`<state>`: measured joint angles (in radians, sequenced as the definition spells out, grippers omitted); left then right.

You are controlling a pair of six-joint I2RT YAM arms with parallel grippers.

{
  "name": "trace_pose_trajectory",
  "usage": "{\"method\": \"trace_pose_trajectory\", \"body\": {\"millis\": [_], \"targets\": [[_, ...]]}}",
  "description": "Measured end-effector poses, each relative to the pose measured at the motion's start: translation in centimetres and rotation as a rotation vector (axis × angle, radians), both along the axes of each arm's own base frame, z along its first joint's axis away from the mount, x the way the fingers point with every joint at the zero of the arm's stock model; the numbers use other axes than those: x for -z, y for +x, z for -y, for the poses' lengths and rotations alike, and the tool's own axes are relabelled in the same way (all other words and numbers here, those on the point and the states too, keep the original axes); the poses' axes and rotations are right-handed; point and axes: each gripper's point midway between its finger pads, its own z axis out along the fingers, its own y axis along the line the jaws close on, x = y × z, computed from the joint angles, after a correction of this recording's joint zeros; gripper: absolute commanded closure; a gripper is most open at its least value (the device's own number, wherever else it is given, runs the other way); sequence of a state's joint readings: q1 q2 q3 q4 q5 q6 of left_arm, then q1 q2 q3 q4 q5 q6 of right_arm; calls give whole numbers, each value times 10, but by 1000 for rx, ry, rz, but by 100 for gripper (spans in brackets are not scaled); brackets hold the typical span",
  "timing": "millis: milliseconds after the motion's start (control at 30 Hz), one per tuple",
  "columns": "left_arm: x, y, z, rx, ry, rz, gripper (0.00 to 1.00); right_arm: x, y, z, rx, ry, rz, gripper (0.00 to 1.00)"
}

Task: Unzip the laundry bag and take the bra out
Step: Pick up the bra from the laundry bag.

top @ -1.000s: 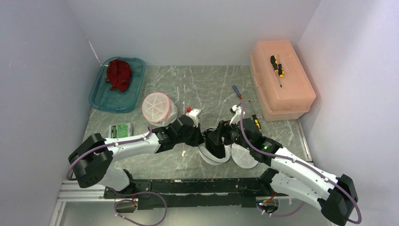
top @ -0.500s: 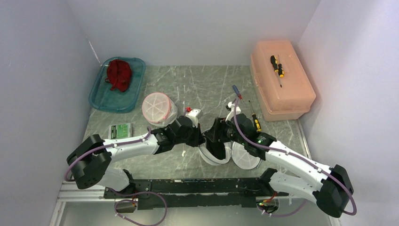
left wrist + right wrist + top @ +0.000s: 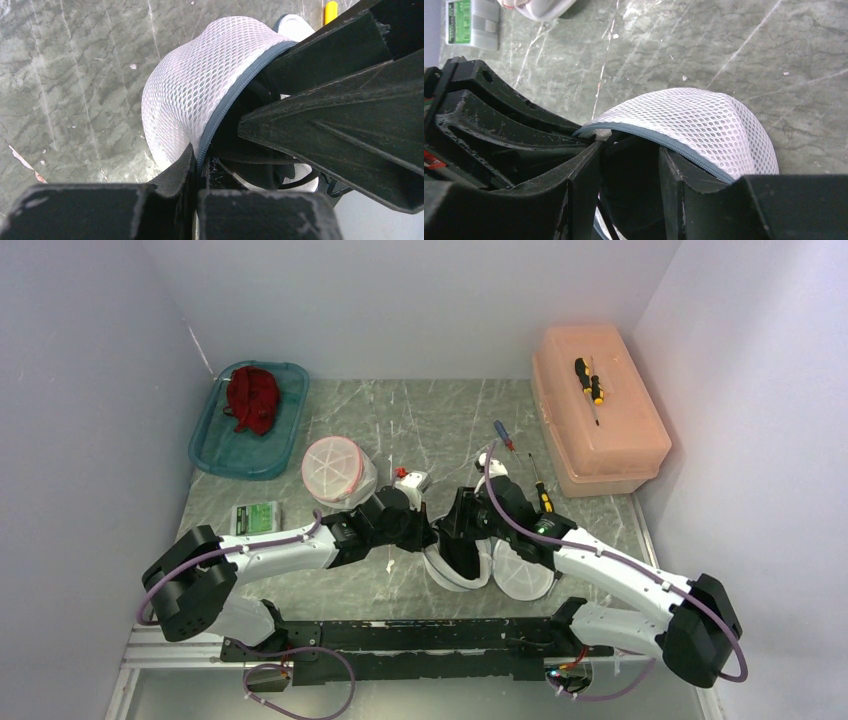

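My left pincer clamps the laundry bag by its rim. My right pincer, inside the mouth, must pinch only the bra between its 2 jaws; whether it grips yet, I cannot tell.

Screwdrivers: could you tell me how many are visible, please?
4: two screwdrivers atop the orange box; blue-handled screwdriver and yellow-handled screwdriver on the table; arms may hide more.

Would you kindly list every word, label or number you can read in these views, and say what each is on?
Box with the green label: there is printing on it, but it is too small and blurred to read in any view.
Bag: no lettering visible.
Nothing else shows legible text.
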<state>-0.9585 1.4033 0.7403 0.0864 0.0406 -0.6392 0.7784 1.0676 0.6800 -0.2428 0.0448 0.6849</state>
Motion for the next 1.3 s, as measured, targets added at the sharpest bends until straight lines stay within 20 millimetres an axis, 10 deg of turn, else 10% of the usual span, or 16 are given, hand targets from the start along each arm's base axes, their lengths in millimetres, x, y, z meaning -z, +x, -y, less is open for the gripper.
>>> {"method": "trace_pose_trajectory", "body": {"millis": [433, 767, 1000, 1300], "targets": [[0, 0, 0, 1, 0, 0, 97, 7, -4, 8, 14, -42, -28, 100], [-6, 0, 0, -1, -12, 8, 97, -17, -10, 28, 28, -45, 40, 100], [-8, -1, -3, -8, -7, 10, 95, -75, -12, 31, -33, -22, 155, 100], [-21, -2, -10, -27, -18, 22, 30, -155, -14, 42, -48, 16, 309, 100]]}}
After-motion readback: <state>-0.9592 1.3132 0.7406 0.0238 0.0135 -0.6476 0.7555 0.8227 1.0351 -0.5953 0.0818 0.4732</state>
